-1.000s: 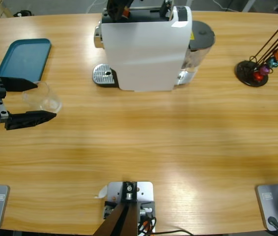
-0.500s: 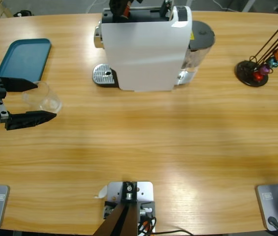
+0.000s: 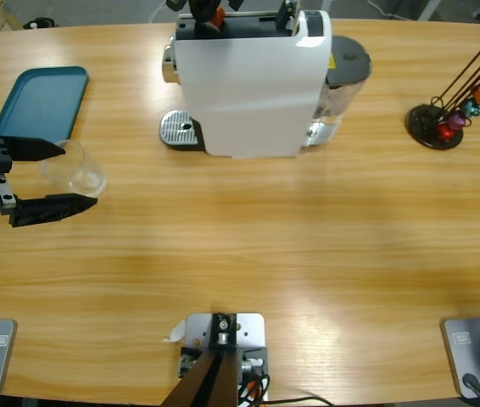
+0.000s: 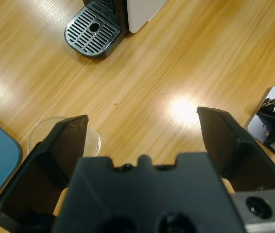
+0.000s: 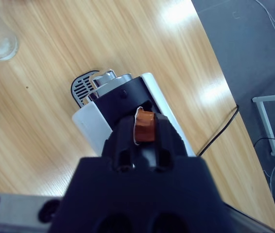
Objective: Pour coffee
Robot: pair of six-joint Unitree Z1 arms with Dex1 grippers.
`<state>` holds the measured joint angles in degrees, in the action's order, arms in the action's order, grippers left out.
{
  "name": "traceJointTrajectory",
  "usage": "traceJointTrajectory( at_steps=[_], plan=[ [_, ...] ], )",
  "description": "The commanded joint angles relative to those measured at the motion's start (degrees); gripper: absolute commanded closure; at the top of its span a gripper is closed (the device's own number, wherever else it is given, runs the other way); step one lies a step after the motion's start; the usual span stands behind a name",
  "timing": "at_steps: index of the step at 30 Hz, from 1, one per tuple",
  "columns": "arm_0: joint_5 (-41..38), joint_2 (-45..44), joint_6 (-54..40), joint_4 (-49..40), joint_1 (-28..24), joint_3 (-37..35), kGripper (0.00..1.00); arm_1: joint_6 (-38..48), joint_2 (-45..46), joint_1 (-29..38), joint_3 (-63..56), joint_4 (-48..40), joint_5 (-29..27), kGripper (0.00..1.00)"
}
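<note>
The right gripper (image 5: 145,127) was seen clamped on an orange capsule (image 5: 144,126), held just above the top of the white coffee machine (image 3: 248,80) at the upper middle of the high view. The left gripper (image 3: 58,176), at the left edge, was spread wide above an empty clear glass (image 3: 75,167) standing beside a teal tray (image 3: 43,100). No coffee could be seen

Matte black wedge-shaped fingers (image 4: 67,145) on a blocky black body with round screw recesses

Overhead camera, both wrists sharing coffee machine (image 3: 248,80)
</note>
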<state>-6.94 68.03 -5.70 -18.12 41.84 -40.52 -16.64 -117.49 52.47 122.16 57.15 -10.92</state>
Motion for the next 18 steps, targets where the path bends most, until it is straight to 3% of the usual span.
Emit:
traceJointTrajectory(
  at_steps=[1,5,7,8,18],
  plan=[
    [0.26,1.14,-0.54,0.63,-0.79,2.11,0.027,0.64,-2.57,-0.53,-2.08,-0.11,0.57,0.851],
    [0.26,1.14,-0.54,0.63,-0.83,2.20,0.027,2.15,-2.73,-0.39,-2.01,0.07,-1.28,0.828],
    [0.26,1.18,-0.51,0.63,-0.88,2.29,0.027,3.73,-2.69,-0.25,-1.66,0.07,-1.98,0.505],
    [0.25,1.23,-0.47,0.63,-0.86,2.36,0.027,4.47,-2.75,-0.02,-1.63,0.14,-2.65,0.474],
    [0.25,1.14,-0.45,0.63,-0.85,2.37,0.027,6.97,-3.08,2.74,-1.61,2.51,-3.93,0.469]
  ],
)
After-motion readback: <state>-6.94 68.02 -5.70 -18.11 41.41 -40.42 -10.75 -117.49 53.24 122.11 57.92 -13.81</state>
